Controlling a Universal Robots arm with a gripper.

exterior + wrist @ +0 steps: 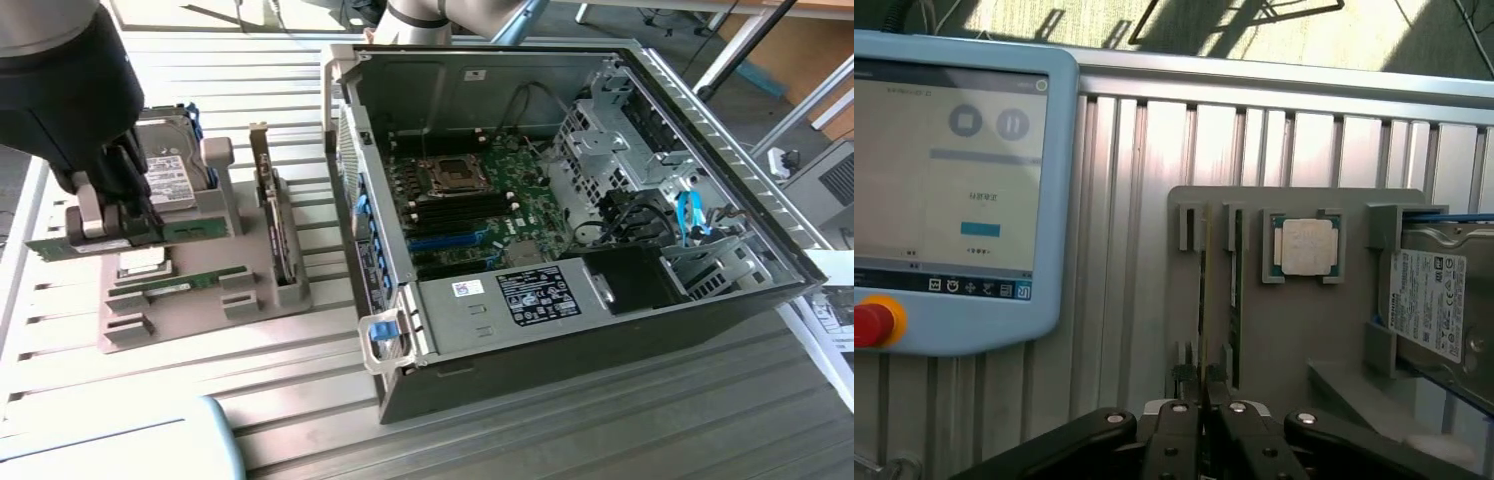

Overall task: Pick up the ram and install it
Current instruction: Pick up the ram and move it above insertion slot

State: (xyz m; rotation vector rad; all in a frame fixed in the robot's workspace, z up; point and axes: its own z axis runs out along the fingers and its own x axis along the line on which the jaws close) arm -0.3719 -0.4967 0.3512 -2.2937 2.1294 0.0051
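My largest landmark, the open black-and-silver computer case [721, 300], still has empty black memory slots [461, 205] on its green board, so by my reckoning the install is undone and only the pick is under way. At the grey plastic parts holder [200, 320], the black gripper [114, 225] is pinched nearly closed on the long thin green ram [194, 233]; I can't tell whether it has cleared its slot. The silver hard drive [171, 180] and the upright dark expansion card [274, 230] crowd it.

gripper [1204, 430] jaws clamped on ram [1202, 300] | processor chip [1306, 246], hard drive [1429, 300] in holder [1294, 340] | pendant [954, 190] beside
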